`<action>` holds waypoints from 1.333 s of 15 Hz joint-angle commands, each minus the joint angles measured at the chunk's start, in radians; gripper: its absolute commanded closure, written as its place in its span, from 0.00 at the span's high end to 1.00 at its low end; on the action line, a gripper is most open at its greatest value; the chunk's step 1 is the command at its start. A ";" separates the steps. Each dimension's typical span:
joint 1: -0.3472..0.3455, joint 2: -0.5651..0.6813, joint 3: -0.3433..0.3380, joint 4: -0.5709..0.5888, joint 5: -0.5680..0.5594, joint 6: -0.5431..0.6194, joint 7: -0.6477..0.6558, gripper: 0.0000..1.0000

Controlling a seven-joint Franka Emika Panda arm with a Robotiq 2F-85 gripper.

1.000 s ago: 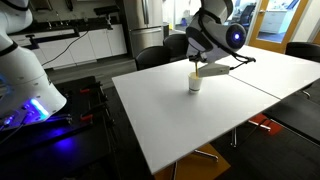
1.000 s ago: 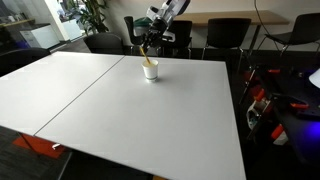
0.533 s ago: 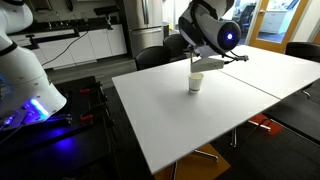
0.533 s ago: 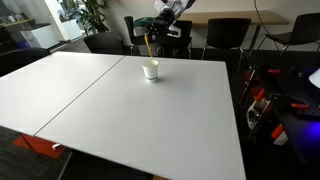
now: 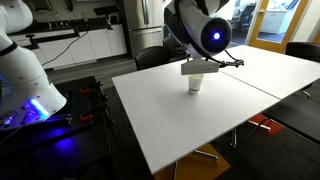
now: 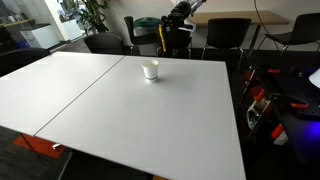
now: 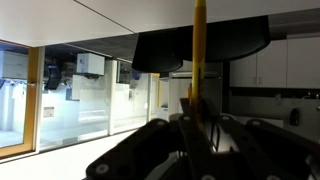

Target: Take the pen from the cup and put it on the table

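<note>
Step in hand: the carrying part, by the look of it. The pen [image 6: 158, 42] is out of the cup [image 6: 150, 70] and held in the air, not yet laid down.
Hand: the hand [image 6: 161, 31] is closed on the pen's upper part. In the wrist view the hand [image 7: 198, 118] has its dark fingers pressed against the yellow shaft from both sides.
Pen: it hangs roughly upright below the hand, above and just beyond the cup, near the far edge of the surface [image 6: 120, 110]. Its lower tip is clear of the cup's rim and touches nothing. In the wrist view the pen [image 7: 199, 55] runs straight from the fingers to the edge of the picture.
Cup: it stands upright on the surface and now looks empty. In an exterior view the cup [image 5: 196, 83] sits right under the hand [image 5: 200, 69], and the pen cannot be made out there.
Surface: in both exterior views there is wide bare white area beside the cup, so there is plenty of room to set the pen down.
Next move: probably to move back over the cup. The hand would then come down until the pen's tip is inside the cup, keeping the pen upright before the fingers part.
Care: if let go from high up, the thin pen could bounce or roll toward the nearby edge, or knock the light cup.
</note>
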 commanded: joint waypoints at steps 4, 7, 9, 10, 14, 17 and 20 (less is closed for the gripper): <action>0.074 -0.076 -0.101 -0.107 0.029 0.145 0.021 0.04; 0.109 -0.062 -0.109 -0.097 0.040 0.284 0.047 0.04; 0.136 -0.050 -0.106 -0.085 0.029 0.387 0.094 0.04; 0.151 -0.044 -0.102 -0.080 0.024 0.442 0.120 0.04; 0.214 -0.003 -0.092 -0.048 -0.033 0.638 0.259 0.04; 0.239 0.054 -0.077 -0.007 -0.098 0.735 0.384 0.04; 0.242 0.122 -0.057 0.038 -0.162 0.797 0.491 0.04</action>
